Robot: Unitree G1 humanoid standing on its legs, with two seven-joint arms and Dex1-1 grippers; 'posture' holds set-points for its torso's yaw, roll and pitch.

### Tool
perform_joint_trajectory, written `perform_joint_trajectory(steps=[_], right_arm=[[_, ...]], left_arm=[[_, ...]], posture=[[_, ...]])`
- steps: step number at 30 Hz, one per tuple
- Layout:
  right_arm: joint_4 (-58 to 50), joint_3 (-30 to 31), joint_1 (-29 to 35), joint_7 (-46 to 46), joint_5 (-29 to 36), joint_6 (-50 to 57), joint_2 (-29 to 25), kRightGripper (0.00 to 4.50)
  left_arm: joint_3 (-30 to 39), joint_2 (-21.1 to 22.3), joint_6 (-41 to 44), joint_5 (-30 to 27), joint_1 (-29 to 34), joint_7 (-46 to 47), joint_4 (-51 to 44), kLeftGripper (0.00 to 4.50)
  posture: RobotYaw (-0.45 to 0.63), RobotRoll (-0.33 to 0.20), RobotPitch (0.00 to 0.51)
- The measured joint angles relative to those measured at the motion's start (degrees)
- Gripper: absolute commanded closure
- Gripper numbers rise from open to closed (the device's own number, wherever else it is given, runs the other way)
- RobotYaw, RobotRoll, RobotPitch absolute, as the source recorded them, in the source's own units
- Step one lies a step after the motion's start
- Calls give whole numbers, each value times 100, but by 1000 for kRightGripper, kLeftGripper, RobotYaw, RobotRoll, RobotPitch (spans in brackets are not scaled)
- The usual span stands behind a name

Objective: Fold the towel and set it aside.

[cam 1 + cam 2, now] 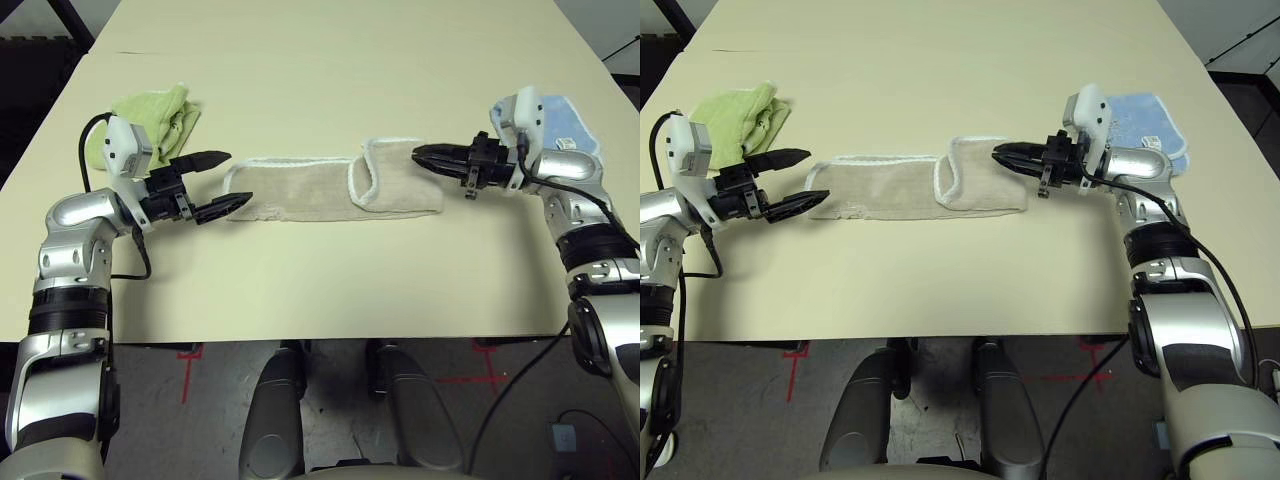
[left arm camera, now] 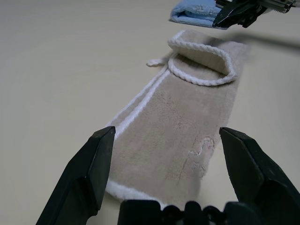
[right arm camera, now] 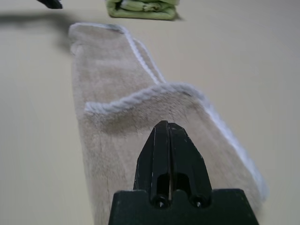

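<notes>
The right gripper (image 1: 422,155), fingers pressed together and holding nothing, hovers over the beige towel (image 1: 330,188)'s three o'clock end. The left gripper (image 1: 233,178) gapes wide at its nine o'clock end. Towels count three: beige mid-table, one lime-green towel (image 1: 160,118) at ten o'clock, one light blue towel (image 1: 570,125) at two o'clock. No lettering is readable.

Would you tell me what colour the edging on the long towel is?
White, on a beige towel; the left wrist view shows it best.

Towel (image 1: 330,188) lies on table (image 1: 320,290) between two grippers.
</notes>
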Motion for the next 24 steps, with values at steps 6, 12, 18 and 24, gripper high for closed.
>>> perform_joint_trajectory(steps=[6,12,18,24], right_arm=[[480,-11,-251,83,-117,-177,479,4460],[803,3,-284,-24,-313,-219,1037,4460],[1107,83,-248,-335,-594,-226,1232,4460],[1156,74,-206,-423,-674,-225,1098,4460]], left_arm=[[30,21,254,-75,48,126,-253,0],[29,20,359,-81,48,190,-402,0],[28,0,372,-86,7,184,-386,0],[27,-1,249,-111,-143,-48,-174,0]], posture=[[-1,0,249],[5,0,249],[17,0,249],[-1,0,248]])
